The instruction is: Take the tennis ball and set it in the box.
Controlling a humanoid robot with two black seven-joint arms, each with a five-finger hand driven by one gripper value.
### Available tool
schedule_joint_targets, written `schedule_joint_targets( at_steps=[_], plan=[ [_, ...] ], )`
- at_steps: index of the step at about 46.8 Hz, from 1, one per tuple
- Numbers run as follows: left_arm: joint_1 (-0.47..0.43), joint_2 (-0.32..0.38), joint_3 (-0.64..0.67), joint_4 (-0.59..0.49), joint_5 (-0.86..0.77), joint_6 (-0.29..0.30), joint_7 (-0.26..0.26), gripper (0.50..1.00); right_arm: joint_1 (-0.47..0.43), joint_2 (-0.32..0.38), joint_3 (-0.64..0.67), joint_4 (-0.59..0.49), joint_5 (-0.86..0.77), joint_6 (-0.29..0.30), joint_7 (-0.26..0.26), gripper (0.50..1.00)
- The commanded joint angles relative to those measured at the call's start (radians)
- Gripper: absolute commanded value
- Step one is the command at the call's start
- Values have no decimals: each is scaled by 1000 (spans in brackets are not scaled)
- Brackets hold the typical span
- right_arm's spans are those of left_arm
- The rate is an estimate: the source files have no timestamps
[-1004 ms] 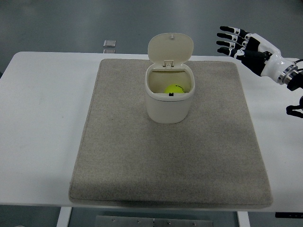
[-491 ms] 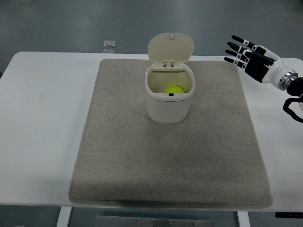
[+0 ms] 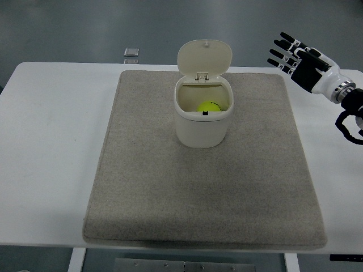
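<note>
A yellow-green tennis ball (image 3: pixel 209 106) lies inside a cream box (image 3: pixel 202 126) that stands on a grey mat (image 3: pixel 204 187). The box's hinged lid (image 3: pixel 204 57) stands open behind it. My right hand (image 3: pixel 290 52) is raised at the far right, above the mat's back right corner, well apart from the box. Its fingers are spread and it holds nothing. My left arm is out of view.
The mat covers most of the white table (image 3: pixel 51 147). A small grey square object (image 3: pixel 131 52) lies beyond the table's far edge, left of the box.
My right hand drew back to the right away from the box, then rose slightly. The ball and box have not moved.
</note>
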Motion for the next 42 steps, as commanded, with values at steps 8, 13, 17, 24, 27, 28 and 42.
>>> schedule_joint_targets(
  at_steps=[8, 13, 17, 24, 27, 28, 42],
  plan=[
    [0, 0, 0, 0, 0, 0, 0, 996, 0, 0, -11, -1, -5, -6, -2, 924],
    [0, 0, 0, 0, 0, 0, 0, 996, 0, 0, -11, -1, -30, -2, -2, 924],
    [0, 0, 0, 0, 0, 0, 0, 996, 0, 0, -5, -1, -56, -2, -2, 924],
    [0, 0, 0, 0, 0, 0, 0, 996, 0, -2, -4, -1, -68, 0, -2, 924],
    [0, 0, 0, 0, 0, 0, 0, 996, 0, -3, -2, -1, -68, 2, -2, 924],
    [0, 0, 0, 0, 0, 0, 0, 996, 0, -3, -2, -1, -68, 2, -2, 924],
    [0, 0, 0, 0, 0, 0, 0, 996, 0, 0, 1, -3, -68, 2, -1, 924]
  ],
)
